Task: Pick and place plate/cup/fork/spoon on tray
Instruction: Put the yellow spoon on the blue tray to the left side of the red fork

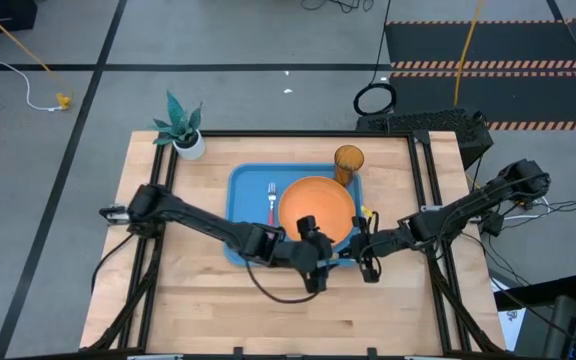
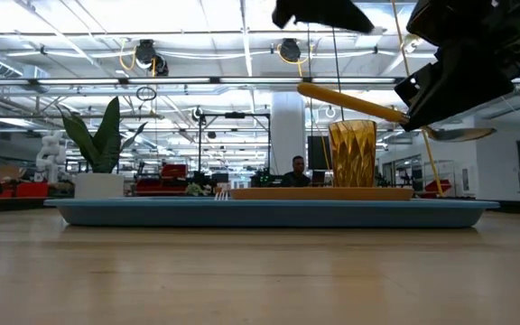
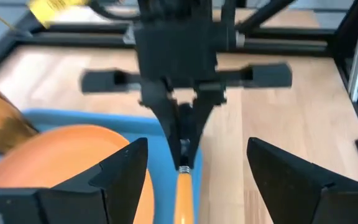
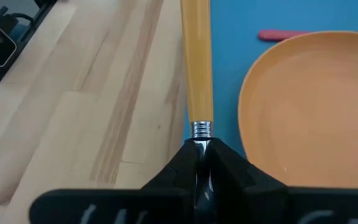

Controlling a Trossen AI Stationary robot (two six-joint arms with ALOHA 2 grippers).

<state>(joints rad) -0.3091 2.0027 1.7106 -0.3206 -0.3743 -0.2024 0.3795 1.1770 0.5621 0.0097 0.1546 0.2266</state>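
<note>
Large blue rectangular plastic tray (image 1: 243, 200) with low rim sits mid-desk on the pale wooden desk (image 1: 208, 300). Round flat orange plastic plate (image 1: 316, 208) lies on the tray's right half. Small translucent amber tumbler cup (image 1: 348, 162) stands upright at the tray's far right corner, just beside the plate. Small fork with silver head and slim red handle (image 1: 272, 203) lies flat on the tray, left of the plate, apart from it.

Right tool (image 4: 197, 163) is clamped on the small spoon with orange handle (image 4: 197, 62), pinching it at the metal neck where handle meets bowl; the bowl sticks out past the fingers. In the right wrist view the handle runs out over the tray's blue strip between plate edge and desk. Low view shows the spoon handle (image 2: 350, 102) lifted off the surface, tilted, above the cup's rim level, not touching tray.

Left tool (image 3: 194, 180) has its fingers spread wide with nothing between them, hovering over the tray's near edge by the plate, facing the right tool close by.

White pot with green plant (image 1: 185, 135) stands at the desk's far left corner, well apart from the tray.
</note>
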